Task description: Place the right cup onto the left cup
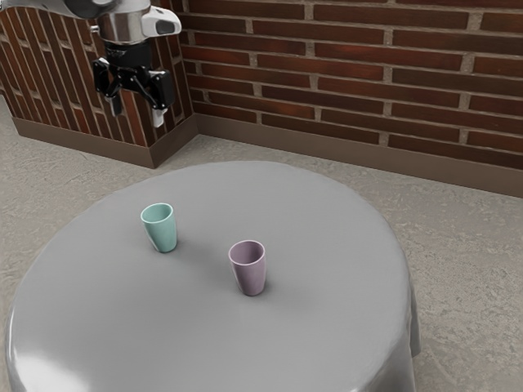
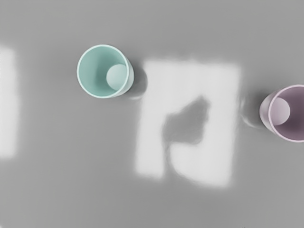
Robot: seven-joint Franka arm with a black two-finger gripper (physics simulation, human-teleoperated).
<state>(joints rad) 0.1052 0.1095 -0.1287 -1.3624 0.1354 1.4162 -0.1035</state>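
The mauve cup [image 1: 248, 276], which I take for the right cup of the task, stands upright and mouth up on the grey tablecloth [image 1: 327, 327], toward the exterior view's right and nearer that view's camera. The teal cup [image 1: 162, 230], then the one meant to receive it, is upright too, to the exterior view's left and a little farther back, well apart from the mauve one with bare cloth between. Beyond them, at the exterior view's far left, my gripper [image 1: 137, 118] hangs high, its two fingers spread apart with nothing between them; the brick wall [image 1: 368, 61] is behind. So the step in hand, as I judge it, is the approach to the mauve cup, with grasp, lift and stacking all to do. The next move calls for travelling over to that cup, centring above its mouth and lowering with the fingers either side of its body before closing. An off-centre descent could clip the rim and tip it. Later, the carried cup will need to stay level and lined up over the teal mouth, so that its narrower base goes in cleanly
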